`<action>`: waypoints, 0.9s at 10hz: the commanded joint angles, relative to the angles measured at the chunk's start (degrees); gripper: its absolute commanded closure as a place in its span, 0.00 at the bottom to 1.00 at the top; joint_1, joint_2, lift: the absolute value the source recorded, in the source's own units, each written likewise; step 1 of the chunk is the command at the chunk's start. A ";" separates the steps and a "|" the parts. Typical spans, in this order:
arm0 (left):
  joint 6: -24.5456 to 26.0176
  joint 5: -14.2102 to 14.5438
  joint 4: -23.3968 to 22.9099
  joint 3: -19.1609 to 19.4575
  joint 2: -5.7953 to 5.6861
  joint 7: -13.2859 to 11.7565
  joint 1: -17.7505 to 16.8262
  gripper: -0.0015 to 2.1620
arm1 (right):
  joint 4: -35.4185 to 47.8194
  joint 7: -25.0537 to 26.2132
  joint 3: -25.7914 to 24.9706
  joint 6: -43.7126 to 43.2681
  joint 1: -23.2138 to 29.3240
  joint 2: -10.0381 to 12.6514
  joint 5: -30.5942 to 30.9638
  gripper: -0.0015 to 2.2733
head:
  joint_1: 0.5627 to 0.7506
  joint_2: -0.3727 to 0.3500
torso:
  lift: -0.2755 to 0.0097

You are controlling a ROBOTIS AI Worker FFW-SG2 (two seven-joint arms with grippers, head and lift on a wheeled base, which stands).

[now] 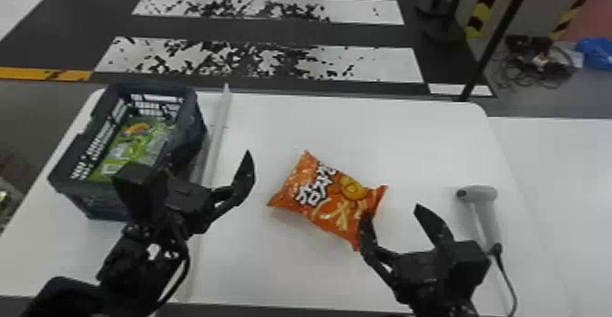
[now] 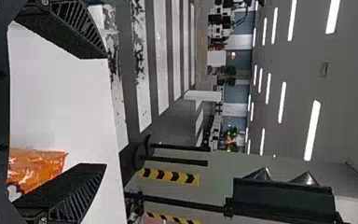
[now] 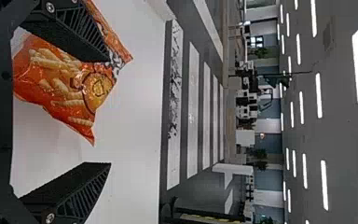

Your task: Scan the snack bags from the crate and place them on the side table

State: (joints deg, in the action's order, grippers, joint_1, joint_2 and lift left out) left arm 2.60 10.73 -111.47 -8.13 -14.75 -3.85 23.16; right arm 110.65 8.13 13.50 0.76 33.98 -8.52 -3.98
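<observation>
The orange snack bag (image 1: pixel 325 195) lies on the white table (image 1: pixel 410 134). Just beside it is the right gripper (image 1: pixel 391 212), its jaws apart. The left gripper (image 1: pixel 210 156), jaws also apart, is near the crate (image 1: pixel 102 207) holding green packaging (image 1: pixel 136 147).

Spread claw (image 1: pixel 391 212), orange snack bag (image 3: pixel 51 79) partly behind one finger (image 3: pixel 77 35)

Worn white stripes (image 1: pixel 387 63) cross a dark floor (image 1: pixel 273 30); tangled cables (image 1: pixel 542 61) lie near a blue bundle (image 1: pixel 597 53); bright strip lights (image 2: pixel 313 130) line a grey ceiling (image 2: pixel 354 93); a leafy plant (image 2: pixel 232 132) stands farther off.
</observation>
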 commanded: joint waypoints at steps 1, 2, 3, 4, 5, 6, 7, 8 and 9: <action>-4.05 -0.01 -1.91 2.16 -0.11 0.69 3.03 0.02 | 0.26 -0.92 -0.58 5.70 -2.43 0.00 -2.79 0.04 | 0.70 0.54 | 0.79; -7.04 -0.01 -2.52 2.77 -0.37 1.57 4.70 0.03 | 0.26 -2.15 -1.63 8.87 -3.83 0.00 -5.33 0.05 | 0.70 0.58 | 0.79; -7.91 -0.01 -3.14 3.30 -0.46 1.57 6.10 0.03 | 0.26 -3.56 -3.21 12.91 -5.33 0.00 -8.94 0.04 | 0.70 0.60 | 0.79; -8.62 0.17 -3.49 3.21 -0.99 1.57 6.54 0.03 | 0.26 -5.58 -5.41 16.78 -6.20 0.09 -12.63 0.04 | 0.70 0.61 | 0.79; -10.20 0.17 -3.75 3.21 -1.25 1.83 7.33 0.04 | 0.18 -9.45 -8.75 23.28 -7.52 0.53 -18.43 0.04 | 0.70 0.60 | 0.79; -12.13 0.26 -3.66 2.95 -1.51 3.06 7.68 0.04 | -0.18 -12.70 -11.74 28.73 -8.49 1.32 -22.30 0.04 | 0.70 0.60 | 0.79; -12.13 0.78 -3.66 2.95 -1.78 3.15 7.68 0.04 | -0.18 -13.31 -13.14 31.02 -8.84 1.58 -22.82 0.04 | 0.70 0.60 | 0.79; -12.13 1.40 -3.66 2.77 -2.22 3.24 7.68 0.04 | -0.35 -14.90 -14.64 34.18 -9.37 1.85 -24.85 0.04 | 0.70 0.60 | 0.79; -11.96 2.28 -3.40 2.69 -2.57 3.15 7.68 0.04 | -1.14 -16.04 -15.52 36.47 -10.25 2.02 -25.73 0.04 | 0.70 0.59 | 0.79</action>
State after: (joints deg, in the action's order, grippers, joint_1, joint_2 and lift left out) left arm -9.48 12.53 -115.05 -5.40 -17.10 -0.63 30.85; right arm 109.84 -7.90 -1.44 35.92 24.18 -6.63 -29.13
